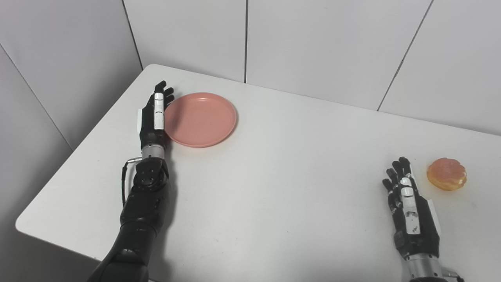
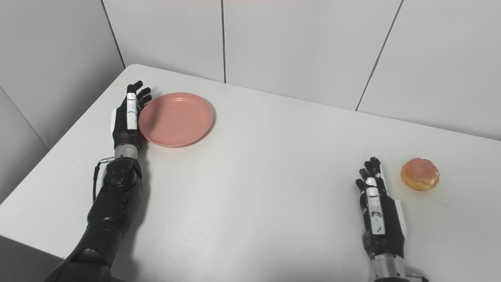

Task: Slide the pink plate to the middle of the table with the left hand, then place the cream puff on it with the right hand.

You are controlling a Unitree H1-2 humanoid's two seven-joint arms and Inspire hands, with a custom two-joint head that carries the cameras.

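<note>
A round pink plate (image 1: pixel 200 119) lies empty on the white table (image 1: pixel 274 176), toward the far left corner. My left hand (image 1: pixel 155 116) stands on edge right against the plate's left rim, fingers straight and apart, holding nothing. The cream puff (image 1: pixel 446 174), a golden bun with a pale cream seam, sits near the right side of the table. My right hand (image 1: pixel 409 209) rests open on the table just left of and nearer than the puff, a short gap between them.
White wall panels (image 1: pixel 313 43) rise behind the table's far edge. The table's left edge (image 1: pixel 74 152) runs close beside my left forearm. Bare tabletop stretches between the plate and the cream puff.
</note>
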